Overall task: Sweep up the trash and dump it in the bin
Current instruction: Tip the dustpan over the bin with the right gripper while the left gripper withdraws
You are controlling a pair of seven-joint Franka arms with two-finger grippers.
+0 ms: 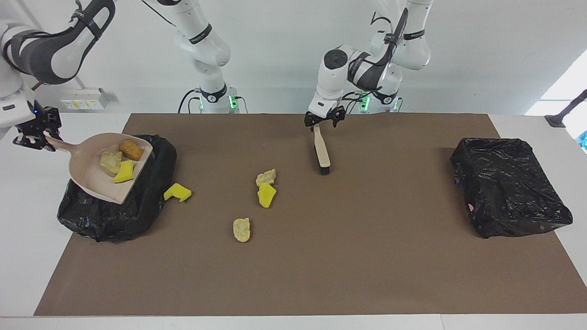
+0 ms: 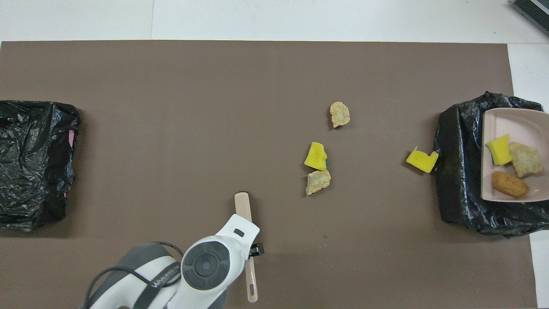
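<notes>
Both arms [image 1: 367,68] are glossy white with rounded joints, dark grey padded sleeves over their middle sections and round dark caps on the joint ends. Black cables loop along the links, a black ring with small white lettering circles each one higher up, and green lights glow at both bases [image 1: 215,101]. Just above the jaws, the black skeletal grippers hang from white blocks, with "WANJEED" printed on one sleeve [image 2: 165,277].

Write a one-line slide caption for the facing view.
Right gripper holds dustpan over black bin; four scraps remain on mat.
</notes>
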